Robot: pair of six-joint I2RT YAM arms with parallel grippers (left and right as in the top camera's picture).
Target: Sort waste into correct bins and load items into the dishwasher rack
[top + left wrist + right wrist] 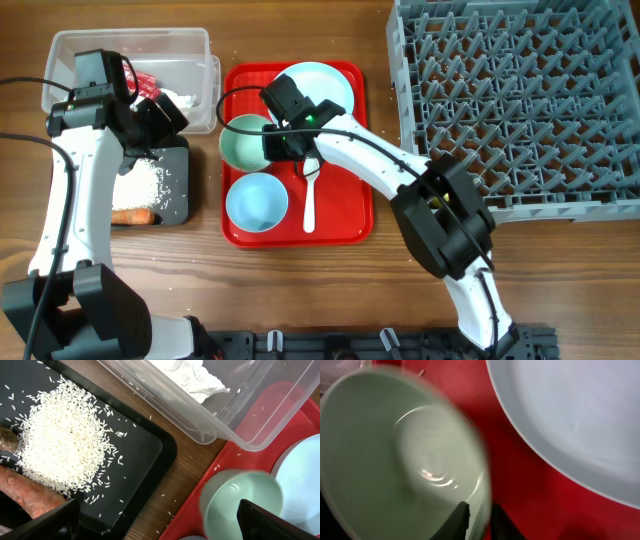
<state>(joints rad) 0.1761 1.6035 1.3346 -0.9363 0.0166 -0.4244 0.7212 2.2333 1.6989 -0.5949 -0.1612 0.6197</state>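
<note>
My right gripper (287, 143) is shut on the right rim of a mint bowl (243, 142) on the red tray; the right wrist view shows its fingers (481, 517) pinching that rim, with the bowl (395, 455) blurred. My left gripper (160, 120) is open and empty (160, 527) above the gap between the black tray (175, 195) and the clear tub (195, 45). The tub holds white napkins (190, 375) and a red wrapper (145, 80). The black tray holds rice (65, 435), an orange sausage piece (25, 492) and a brown lump (6, 440). The yellow cup is out of view.
The red tray (345, 215) also carries a pale blue plate (320, 85), a second pale bowl (257, 202) and a white spoon (309, 200). The grey dishwasher rack (520, 100) stands at the right. Stray rice grains lie on the wood (165, 495).
</note>
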